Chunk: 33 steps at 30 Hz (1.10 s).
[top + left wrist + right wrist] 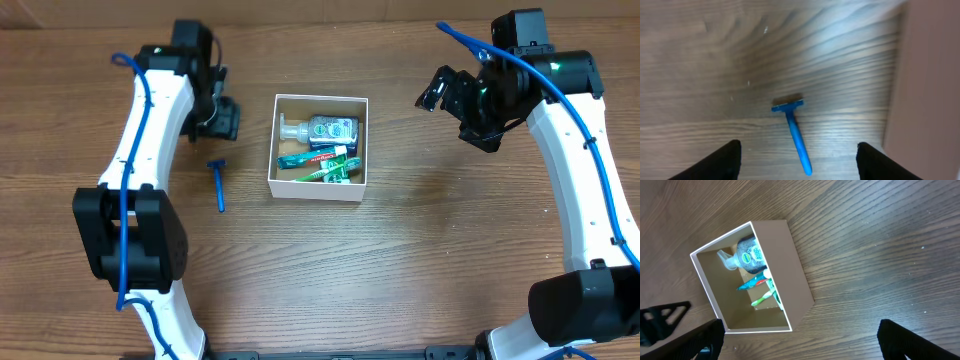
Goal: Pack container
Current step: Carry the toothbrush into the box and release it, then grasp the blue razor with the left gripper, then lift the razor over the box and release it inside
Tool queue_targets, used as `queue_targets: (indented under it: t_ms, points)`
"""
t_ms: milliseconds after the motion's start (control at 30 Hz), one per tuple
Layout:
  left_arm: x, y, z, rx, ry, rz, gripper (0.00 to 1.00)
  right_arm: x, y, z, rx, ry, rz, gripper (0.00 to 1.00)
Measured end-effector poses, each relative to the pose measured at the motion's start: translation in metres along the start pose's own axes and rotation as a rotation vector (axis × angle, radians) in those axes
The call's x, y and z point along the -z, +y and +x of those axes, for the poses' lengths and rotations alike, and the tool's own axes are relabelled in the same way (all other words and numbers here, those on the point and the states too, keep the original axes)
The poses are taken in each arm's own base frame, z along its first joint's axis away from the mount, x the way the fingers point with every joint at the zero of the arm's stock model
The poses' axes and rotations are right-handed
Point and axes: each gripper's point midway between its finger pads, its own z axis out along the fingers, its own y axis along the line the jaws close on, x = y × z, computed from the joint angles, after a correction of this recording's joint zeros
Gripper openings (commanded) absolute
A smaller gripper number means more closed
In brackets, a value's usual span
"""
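Razor (794, 134) is the one item I can see outside the container (315, 188) — it lies flat on the table (420, 260), just to the box's left, head pointing away from me and handle slanting back. That explains where I have the left gripper (222, 118): it hangs above the wood beyond the razor's head. Its wrist camera looks down on the blue handle, which sits between the two dark fingertips (722, 161). The jaws stand wide apart and carry nothing, a spread I judge generous for so thin a handle.

The container sits at the middle of the table, open side up. Inside, a pump bottle (325, 130) lies along the far wall, with a toothpaste tube (318, 158) and a green toothbrush (338, 172) crowded toward the near side. By my reading the packing is mostly done.

The right gripper (452, 95) is held up and off to the box's right, well apart from it, fingers spread and empty — parked there, I think, so it leaves the opening clear for the other arm.
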Motion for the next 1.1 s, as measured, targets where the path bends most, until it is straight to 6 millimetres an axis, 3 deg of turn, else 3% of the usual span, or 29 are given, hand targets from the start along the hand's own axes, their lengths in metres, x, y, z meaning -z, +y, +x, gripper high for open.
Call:
queue_targets:
  t_ms: [33,100,200,300,433,533,600,667,900,1100]
  points:
    - [-0.015,0.007,0.015,0.027,0.049,0.002,0.68,0.000,0.000,0.000,0.000,0.000,0.000,1.00]
    - [-0.033,0.007,0.021,0.050,0.050,0.009,0.66,0.000,0.000,0.000,0.000,0.000,0.001,1.00]
    - [-0.064,0.002,0.048,0.083,0.111,0.025,0.59,0.000,0.000,0.000,0.000,0.000,0.000,1.00]
    - [-0.081,0.000,0.063,0.112,0.139,0.035,0.59,0.000,0.000,0.000,0.000,0.000,0.000,1.00]
    - [-0.100,-0.001,0.076,0.158,0.147,0.033,0.50,0.000,0.000,0.000,0.000,0.000,0.000,1.00]
    - [-0.101,-0.001,0.075,0.184,0.118,0.031,0.35,0.000,0.000,0.000,0.000,0.000,0.000,1.00]
    - [-0.101,0.000,0.075,0.194,0.109,0.027,0.15,0.000,0.000,0.000,0.000,0.000,0.000,1.00]
    - [-0.101,0.001,0.074,0.195,0.105,0.023,0.08,0.000,0.000,0.000,0.000,0.000,0.000,1.00]
    - [-0.085,-0.001,0.078,0.186,0.162,0.032,0.04,0.000,0.000,0.000,0.001,-0.001,0.000,1.00]
    - [-0.021,-0.002,0.039,0.183,0.113,0.046,0.04,0.000,0.000,0.000,0.001,-0.001,0.000,1.00]
